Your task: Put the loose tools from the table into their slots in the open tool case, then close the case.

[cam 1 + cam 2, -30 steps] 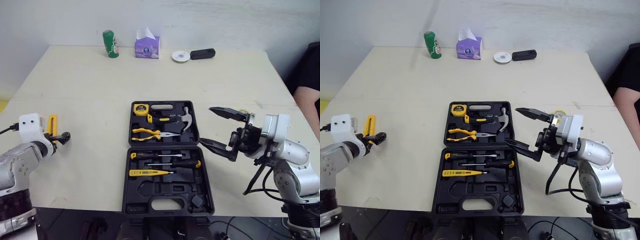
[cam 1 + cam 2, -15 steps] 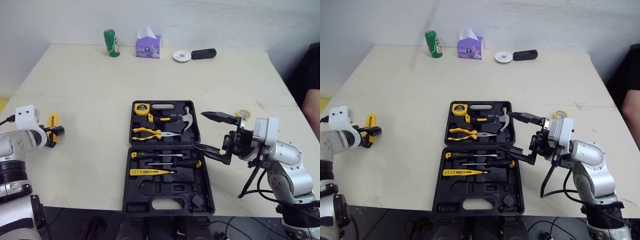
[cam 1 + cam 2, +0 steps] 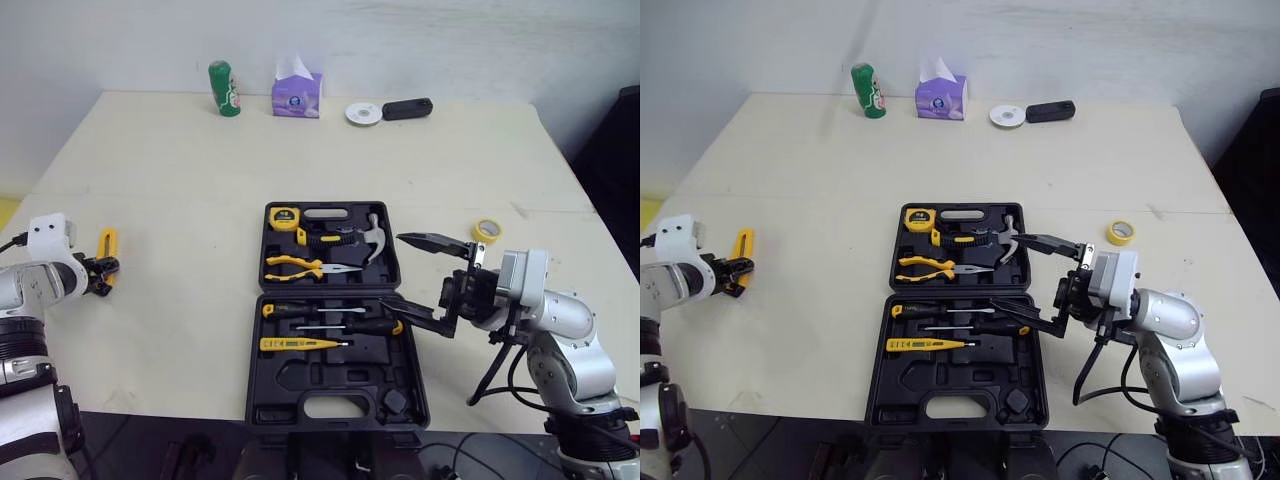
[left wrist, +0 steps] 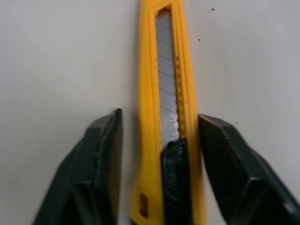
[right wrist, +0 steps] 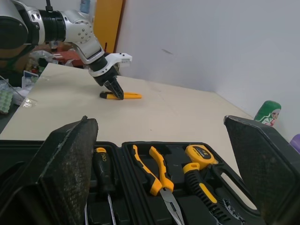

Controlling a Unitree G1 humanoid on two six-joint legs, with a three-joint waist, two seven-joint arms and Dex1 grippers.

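Note:
The black tool case (image 3: 335, 310) lies open at mid-table, holding a hammer, pliers, a tape measure and screwdrivers. A yellow utility knife (image 3: 106, 245) lies on the table far to the left. My left gripper (image 3: 97, 270) is down over its near end. In the left wrist view the knife (image 4: 168, 117) runs between the two open fingers (image 4: 101, 168), with a gap only on the left side. My right gripper (image 3: 393, 270) hangs wide open over the case's right edge and holds nothing. A yellow tape roll (image 3: 487, 230) lies to the right of the case.
Along the far edge stand a green can (image 3: 222, 88), a purple tissue box (image 3: 296, 95), a white disc (image 3: 362, 112) and a black object (image 3: 405, 107). Bare tabletop lies between the knife and the case.
My right gripper has moved left over the case's right edge, uncovering the tape roll. My left gripper has shifted left over the knife. The person's arm at the right edge has gone from view.

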